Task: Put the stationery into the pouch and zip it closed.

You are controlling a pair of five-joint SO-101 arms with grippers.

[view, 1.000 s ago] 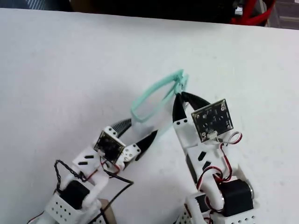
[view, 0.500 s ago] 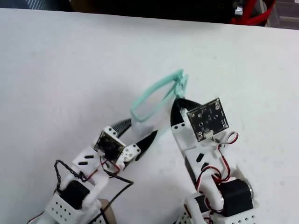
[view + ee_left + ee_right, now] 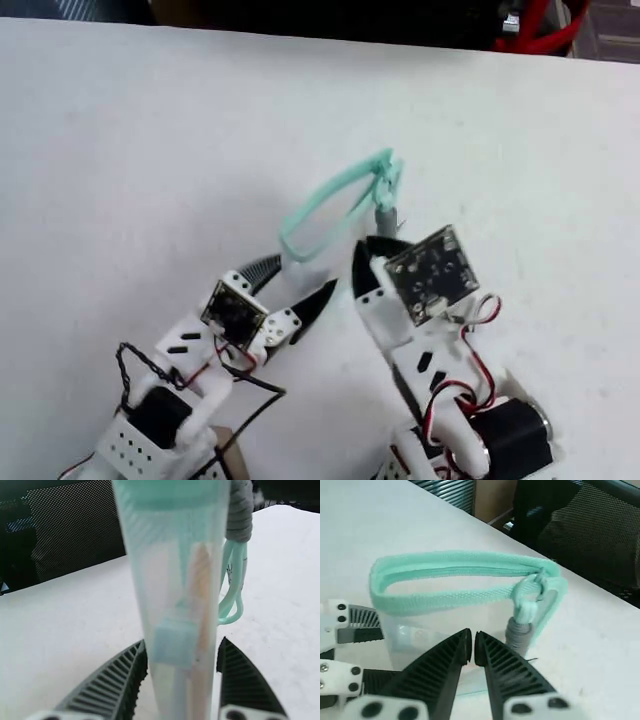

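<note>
because the left hand [image 3: 307, 273] presses its two ribbed jaws against the side walls of the clear pouch [image 3: 325, 215], the pouch stands on edge on the white surface [image 3: 150, 150] with its mint zip rim upward, near the centre of the high view. that grip looks meant to brace the pouch while the other arm works the zip.

through the clear wall, the left wrist view shows stationery [image 3: 200, 595] already inside: a tan stick with a pale blue block [image 3: 172, 642] beside it. the rim gapes in a long loop, so the zip seems not yet closed. the slider [image 3: 532, 586] sits at the end of the loop toward the upper right of the high view. a grey cord tag [image 3: 518, 636] hangs from it down the pouch's end.

the right hand [image 3: 472, 635] has its jaws drawn almost together, with only a sliver between the tips and nothing held. in the high view it sits just below and right of the pouch's slider end. the grey cord tag hangs just beyond its tips, near but apart. that placing suits a pinch on the tag, which would need the jaws to part first.
</note>
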